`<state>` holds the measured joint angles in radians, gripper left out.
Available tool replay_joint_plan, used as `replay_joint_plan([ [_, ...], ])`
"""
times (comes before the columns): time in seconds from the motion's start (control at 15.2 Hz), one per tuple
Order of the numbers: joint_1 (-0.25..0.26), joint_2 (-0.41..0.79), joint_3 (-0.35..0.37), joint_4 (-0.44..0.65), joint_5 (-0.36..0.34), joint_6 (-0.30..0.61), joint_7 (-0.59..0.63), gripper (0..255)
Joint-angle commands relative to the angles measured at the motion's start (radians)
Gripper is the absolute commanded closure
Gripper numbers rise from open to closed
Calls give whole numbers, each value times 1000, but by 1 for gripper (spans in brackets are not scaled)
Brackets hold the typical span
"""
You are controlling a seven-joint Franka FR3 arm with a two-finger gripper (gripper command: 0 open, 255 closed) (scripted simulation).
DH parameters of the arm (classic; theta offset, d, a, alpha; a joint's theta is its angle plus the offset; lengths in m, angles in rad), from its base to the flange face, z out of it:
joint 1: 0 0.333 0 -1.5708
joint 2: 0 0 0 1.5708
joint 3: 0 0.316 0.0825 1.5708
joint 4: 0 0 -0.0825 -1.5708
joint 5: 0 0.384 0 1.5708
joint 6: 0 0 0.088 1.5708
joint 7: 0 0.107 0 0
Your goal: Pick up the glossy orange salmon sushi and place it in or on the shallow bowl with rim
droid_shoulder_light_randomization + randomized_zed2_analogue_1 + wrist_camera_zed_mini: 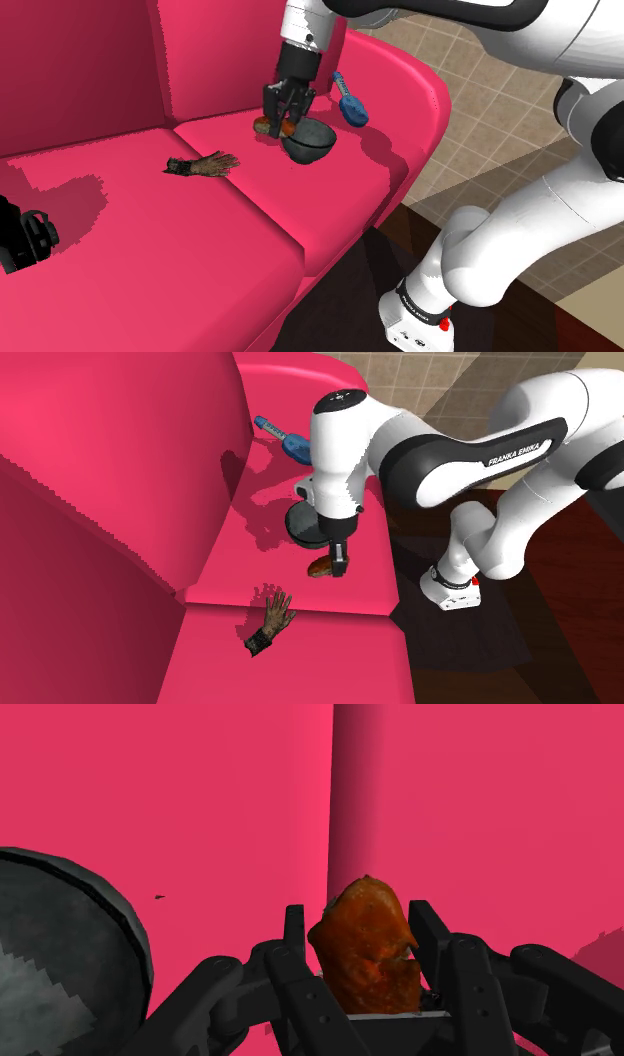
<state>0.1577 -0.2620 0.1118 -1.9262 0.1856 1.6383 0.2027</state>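
The orange-brown salmon sushi (365, 949) sits between my gripper's (358, 916) black fingers, which are shut on it. In the shoulder view the gripper (281, 124) points down at the pink sofa seat with the sushi (265, 125) at its tips, low over the cushion. The dark grey shallow bowl (309, 144) stands on the seat right beside the gripper, toward that view's right. In the second exterior view the sushi (321, 567) hangs at the fingertips (341, 560), just in front of the bowl (304, 524). The bowl's rim (120, 919) shows beside the fingers.
A blue-handled tool (350, 103) leans on the sofa arm behind the bowl. A brown hand-shaped glove (204, 165) lies on the seat toward the shoulder view's left. A black object (26, 240) rests at that view's far left. The sofa back (90, 70) rises behind.
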Motion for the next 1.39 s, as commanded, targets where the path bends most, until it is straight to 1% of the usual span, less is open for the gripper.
replay_joint_plan([
  [0.0, -15, 1, -24, 8, -7, -13, -36, 255],
  [0.46, -83, 27, -131, 37, -43, -43, -202, 255],
  [0.92, -151, 105, -237, 124, -70, -75, -371, 255],
  [1.32, -152, 95, -235, 33, -70, 6, -379, 255],
])
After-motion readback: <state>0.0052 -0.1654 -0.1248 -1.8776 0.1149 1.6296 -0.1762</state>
